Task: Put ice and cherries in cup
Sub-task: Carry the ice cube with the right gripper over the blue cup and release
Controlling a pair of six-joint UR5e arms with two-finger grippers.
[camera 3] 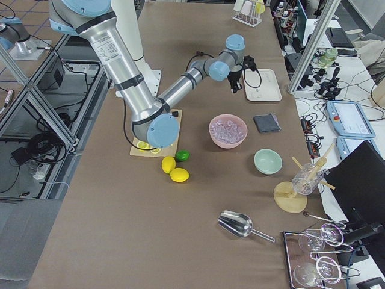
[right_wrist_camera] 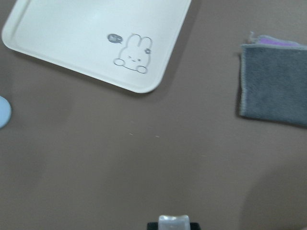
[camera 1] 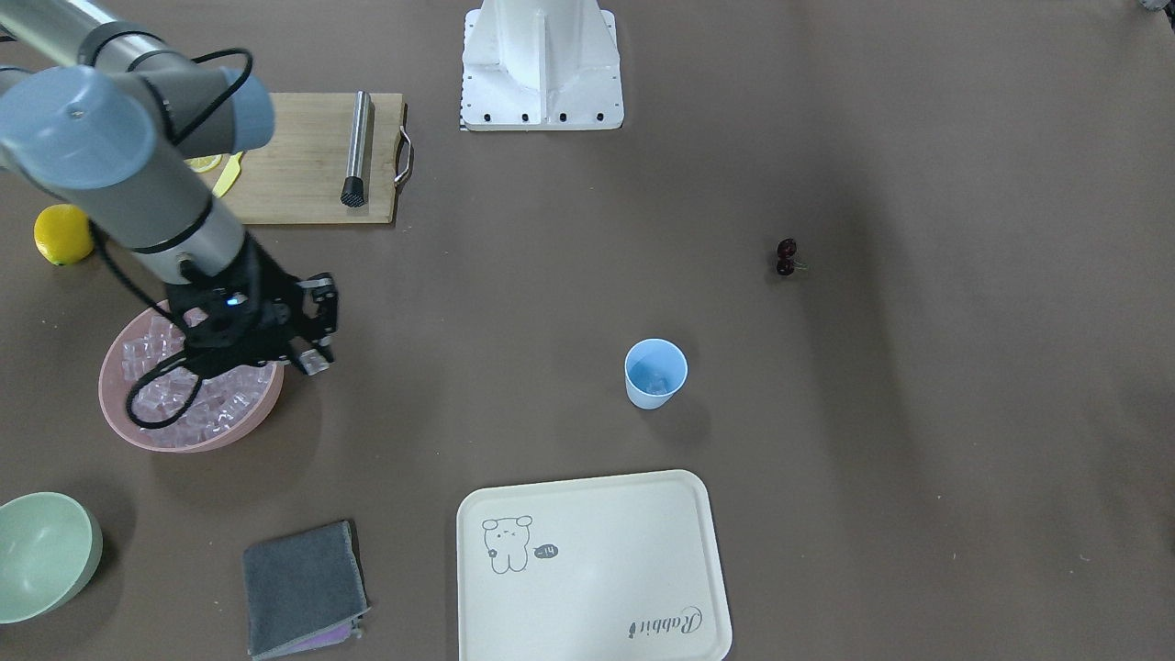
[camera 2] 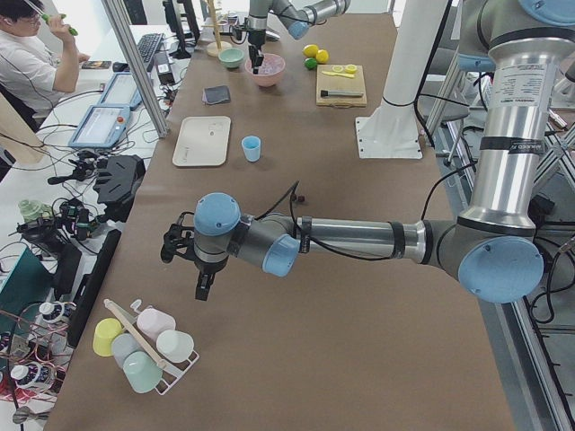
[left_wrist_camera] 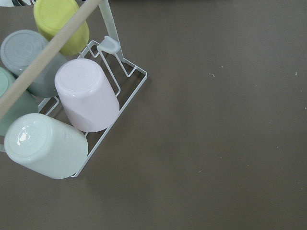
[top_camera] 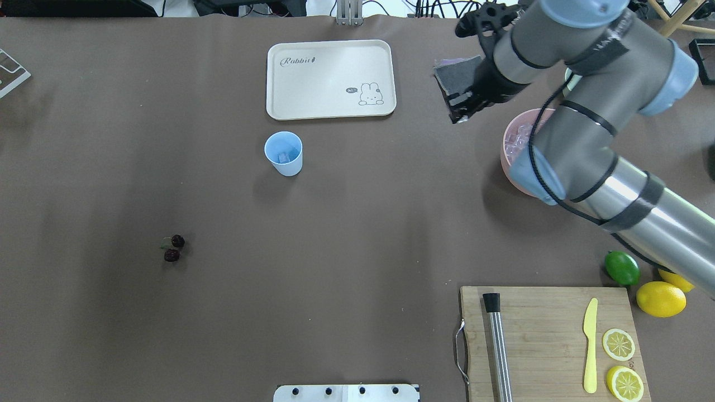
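Note:
The light-blue cup [camera 1: 655, 372] stands upright mid-table, also in the overhead view [top_camera: 283, 153]; something pale and glassy lies inside it. The dark cherries [camera 1: 787, 257] lie on the table apart from it, toward the robot's left [top_camera: 174, 248]. Ice [camera 1: 211, 404] fills the pink bowl [camera 1: 115, 422]. My right gripper [camera 1: 312, 358] hovers beside that bowl's rim, cup side, shut on a small clear ice cube [right_wrist_camera: 175, 223]. My left gripper [camera 2: 205, 287] shows only in the exterior left view, far from the cup; I cannot tell if it is open.
A cream tray [top_camera: 330, 78] and a grey cloth [camera 1: 303, 588] lie at the far edge. A pale green bowl [camera 1: 41, 555] is beside the pink one. A cutting board [top_camera: 550, 340] holds a muddler, knife and lemon slices. A cup rack [left_wrist_camera: 72, 105] lies under the left wrist.

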